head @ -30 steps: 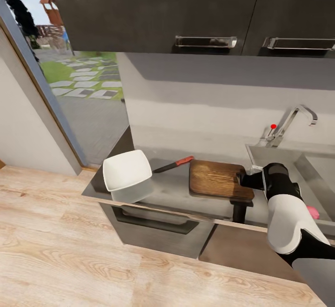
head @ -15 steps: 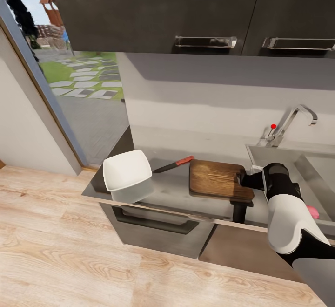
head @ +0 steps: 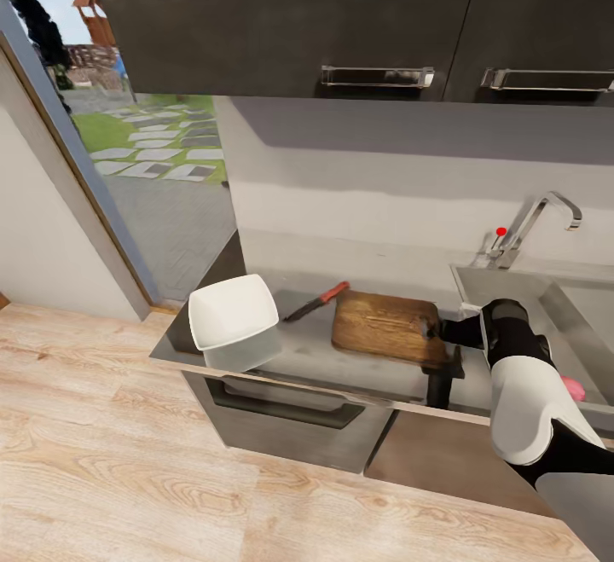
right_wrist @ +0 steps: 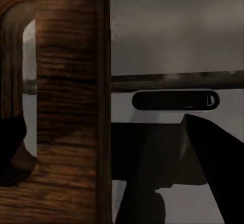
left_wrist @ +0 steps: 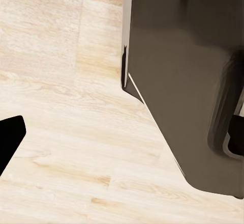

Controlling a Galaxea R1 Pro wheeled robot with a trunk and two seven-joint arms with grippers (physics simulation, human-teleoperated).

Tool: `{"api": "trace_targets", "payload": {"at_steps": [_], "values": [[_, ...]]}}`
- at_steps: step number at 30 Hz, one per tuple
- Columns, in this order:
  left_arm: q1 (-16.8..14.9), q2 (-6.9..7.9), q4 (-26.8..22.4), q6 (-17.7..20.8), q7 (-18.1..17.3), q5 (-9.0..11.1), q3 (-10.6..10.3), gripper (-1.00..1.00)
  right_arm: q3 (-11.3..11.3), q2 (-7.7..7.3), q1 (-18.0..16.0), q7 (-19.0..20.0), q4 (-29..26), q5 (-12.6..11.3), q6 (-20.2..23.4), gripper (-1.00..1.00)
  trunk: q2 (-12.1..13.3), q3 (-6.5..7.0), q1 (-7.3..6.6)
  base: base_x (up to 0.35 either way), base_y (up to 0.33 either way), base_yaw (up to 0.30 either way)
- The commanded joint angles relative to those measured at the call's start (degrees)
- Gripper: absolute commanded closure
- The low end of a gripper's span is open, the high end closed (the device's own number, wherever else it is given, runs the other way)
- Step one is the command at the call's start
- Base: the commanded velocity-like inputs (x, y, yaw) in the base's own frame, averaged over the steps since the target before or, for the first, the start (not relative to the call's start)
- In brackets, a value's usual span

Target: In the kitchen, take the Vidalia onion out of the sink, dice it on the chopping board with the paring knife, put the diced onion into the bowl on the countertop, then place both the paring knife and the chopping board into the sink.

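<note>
The brown chopping board (head: 384, 326) lies skewed on the steel countertop (head: 311, 349), its handle slot toward the sink (head: 512, 293). My right gripper (head: 443, 333) is at that slotted end and open. In the right wrist view the board (right_wrist: 68, 107) stands between the jaws, one dark finger (right_wrist: 11, 142) in the slot, the other finger (right_wrist: 213, 168) apart from the board's edge. The red-handled paring knife (head: 317, 300) touches the board's far left corner. Left of it sits the white bowl (head: 233, 315). The onion is hidden.
The chrome tap (head: 535, 223) with its red knob stands behind the sink. Dark wall cabinets (head: 341, 16) hang overhead. A small pink shape (head: 575, 389) shows beside my right forearm. The left wrist view holds wood floor (left_wrist: 61, 132), a dark cabinet (left_wrist: 183, 81) and a black wedge (left_wrist: 9, 140).
The chopping board has slid left and turned, nudging the paring knife to a steeper angle. My right arm and the bowl have hardly moved.
</note>
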Motion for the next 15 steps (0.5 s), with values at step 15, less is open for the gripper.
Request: {"api": "trace_targets", "payload": {"at_steps": [15], "values": [[0.0, 0.01, 0.0, -0.1, 0.0, 0.6, -0.4, -1.00, -0.2, 0.04, 0.0, 0.4, 0.6, 1.6, 0.2, -1.00, -0.1, -0.11, 0.04, 0.000, 0.000, 0.000]]}}
